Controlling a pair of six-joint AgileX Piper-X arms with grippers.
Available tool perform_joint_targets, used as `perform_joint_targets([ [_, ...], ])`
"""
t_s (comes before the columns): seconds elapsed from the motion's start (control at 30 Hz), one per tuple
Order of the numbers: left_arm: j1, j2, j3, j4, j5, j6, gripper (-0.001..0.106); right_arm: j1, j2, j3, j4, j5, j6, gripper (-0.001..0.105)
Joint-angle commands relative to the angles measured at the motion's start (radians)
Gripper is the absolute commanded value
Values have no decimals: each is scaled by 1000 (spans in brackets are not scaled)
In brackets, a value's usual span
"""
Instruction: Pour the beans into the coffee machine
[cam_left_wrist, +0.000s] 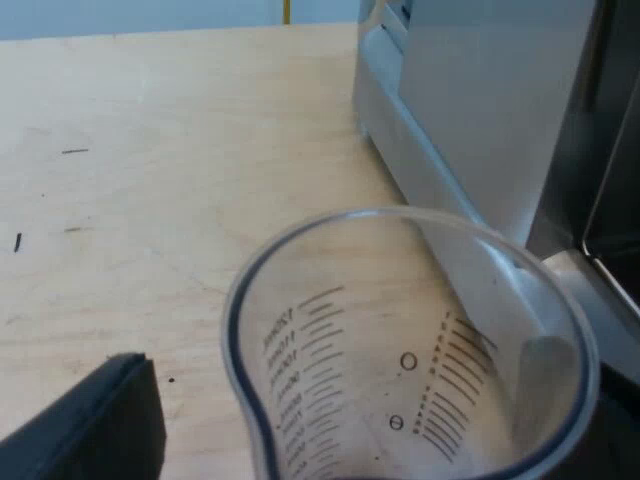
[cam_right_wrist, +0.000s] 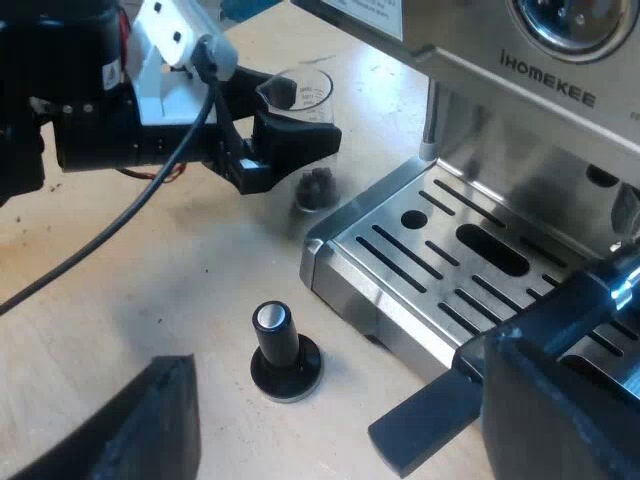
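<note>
Near machine (cam_right_wrist: 470, 250), upright tamper (cam_right_wrist: 285, 352), beans (cam_right_wrist: 315, 186) in glass (cam_right_wrist: 305, 95)

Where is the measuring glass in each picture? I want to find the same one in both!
Left wrist view: the measuring glass is close up, open mouth toward the camera, beside the coffee machine.
Right wrist view: the measuring glass is farther off, at the left gripper, near a corner of the drip tray, with dark beans inside.
Shared landmark: the coffee machine.
</note>
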Motion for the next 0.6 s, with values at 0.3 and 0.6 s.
perform_joint_targets([
  [0.3, -5, 20, -23, -25, -12, -5, 81, 1, -4, -10, -13, -1, -3, 62],
  [0.6, -5, 20, -24, -25, -12, -5, 43, 1, -4, -10, -13, -1, -3, 62],
])
